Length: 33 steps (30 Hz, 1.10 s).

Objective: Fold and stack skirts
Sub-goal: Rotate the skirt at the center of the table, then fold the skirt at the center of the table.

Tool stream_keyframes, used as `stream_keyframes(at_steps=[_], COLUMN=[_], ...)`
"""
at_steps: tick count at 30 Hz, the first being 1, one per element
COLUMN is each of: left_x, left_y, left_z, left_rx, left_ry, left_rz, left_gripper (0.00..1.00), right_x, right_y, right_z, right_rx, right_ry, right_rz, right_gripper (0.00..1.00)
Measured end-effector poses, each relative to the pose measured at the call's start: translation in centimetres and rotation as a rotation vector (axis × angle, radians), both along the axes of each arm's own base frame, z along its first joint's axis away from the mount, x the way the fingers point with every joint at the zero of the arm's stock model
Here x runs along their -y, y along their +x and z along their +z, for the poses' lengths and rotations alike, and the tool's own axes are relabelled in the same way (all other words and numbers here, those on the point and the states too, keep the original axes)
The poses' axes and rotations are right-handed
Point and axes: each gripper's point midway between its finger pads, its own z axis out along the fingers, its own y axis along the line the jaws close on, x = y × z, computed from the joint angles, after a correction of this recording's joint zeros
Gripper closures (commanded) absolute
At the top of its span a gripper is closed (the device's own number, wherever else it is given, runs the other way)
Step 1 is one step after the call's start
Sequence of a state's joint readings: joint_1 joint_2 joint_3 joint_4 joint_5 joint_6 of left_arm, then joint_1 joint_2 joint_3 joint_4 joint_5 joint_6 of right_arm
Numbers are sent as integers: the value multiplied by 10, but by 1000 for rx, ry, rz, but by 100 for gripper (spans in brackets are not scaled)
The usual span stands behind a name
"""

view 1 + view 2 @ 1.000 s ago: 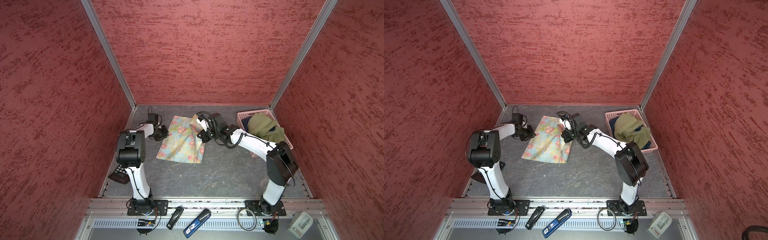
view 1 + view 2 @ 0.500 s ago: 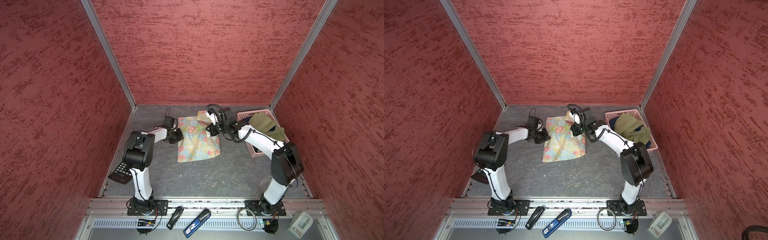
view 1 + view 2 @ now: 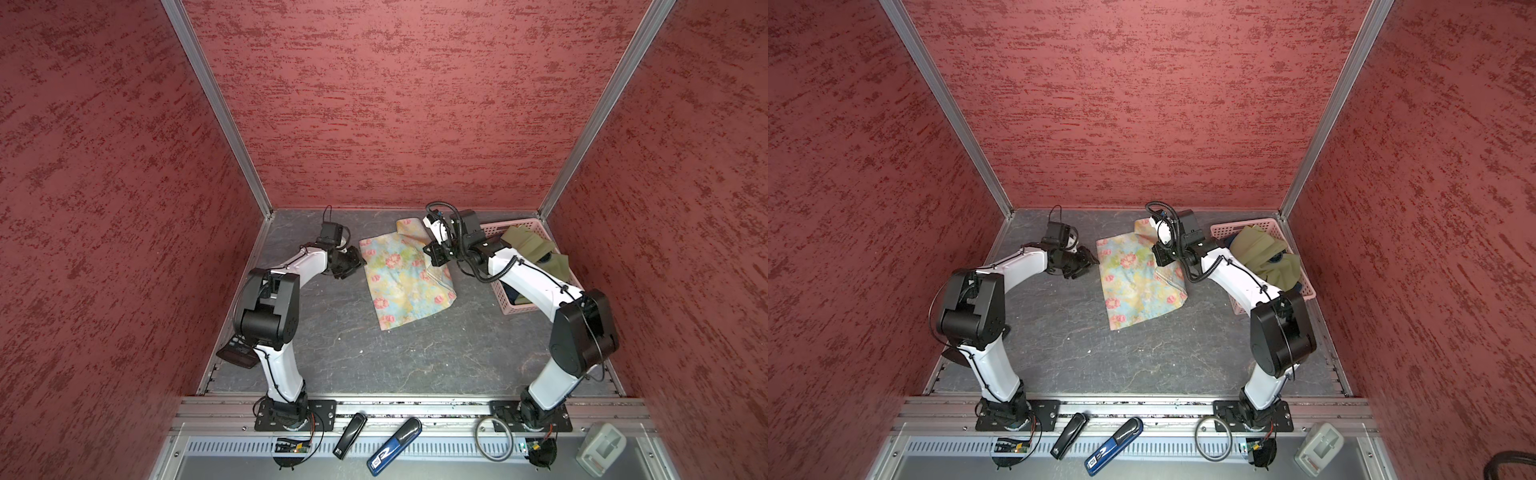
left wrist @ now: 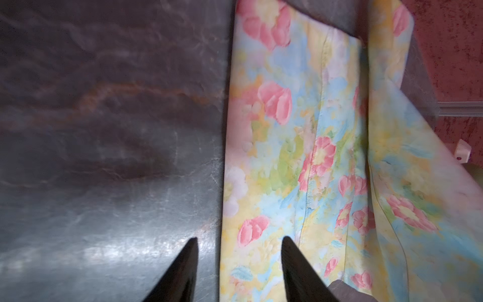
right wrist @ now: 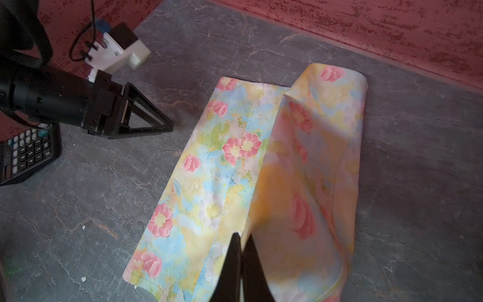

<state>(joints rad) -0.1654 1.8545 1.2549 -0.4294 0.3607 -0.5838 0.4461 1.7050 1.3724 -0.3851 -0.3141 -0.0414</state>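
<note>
The pastel floral skirt (image 3: 399, 291) (image 3: 1133, 291) lies flat at the back middle of the table. My right gripper (image 3: 433, 254) (image 5: 241, 235) is shut on its right-hand edge and holds a flap of the cloth (image 5: 308, 183) raised off the table. My left gripper (image 3: 360, 260) (image 4: 239, 239) stands open at the skirt's left edge (image 4: 261, 162), one fingertip over the cloth and one over bare table, holding nothing. The olive-green skirt (image 3: 528, 245) (image 3: 1258, 245) is heaped in the pink basket (image 3: 511, 309) (image 3: 1239, 309), with a bit of dark-blue cloth (image 3: 1274, 260) beneath it.
Red walls close in on three sides. A calculator (image 3: 237, 355) (image 5: 23, 154) lies at the left edge by my left arm. A black stapler (image 3: 349, 430) and a blue one (image 3: 395, 446) sit on the front rail.
Both arms dragged the floral skirt rightward toward the basket. My left gripper then let go of the skirt's left edge and opened. The right gripper stayed shut on the cloth.
</note>
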Motion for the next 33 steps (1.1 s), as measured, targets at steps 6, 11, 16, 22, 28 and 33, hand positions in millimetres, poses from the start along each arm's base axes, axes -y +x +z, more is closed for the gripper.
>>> stream_keyframes(at_steps=[6, 11, 16, 22, 28, 33], left_x=[1, 8, 19, 38, 46, 46], left_y=[-13, -21, -9, 5, 7, 7], left_z=[-16, -44, -44, -52, -55, -55], left_rx=[-37, -88, -54, -33, -31, -31], left_ry=[8, -15, -40, -72, -83, -83], left_rz=[-17, -31, -45, -64, -77, -76], left_gripper=[42, 47, 55, 84, 94, 95], right_x=[1, 2, 3, 0, -4, -14], right_y=[-3, -5, -7, -12, -12, -17], right_z=[-3, 1, 0, -2, 1, 7], right_rx=[-3, 6, 5, -7, 1, 11], right_ry=[1, 13, 32, 60, 73, 74], right_rz=[-2, -8, -16, -12, -4, 22], right_gripper=[100, 100, 100, 100, 100, 100])
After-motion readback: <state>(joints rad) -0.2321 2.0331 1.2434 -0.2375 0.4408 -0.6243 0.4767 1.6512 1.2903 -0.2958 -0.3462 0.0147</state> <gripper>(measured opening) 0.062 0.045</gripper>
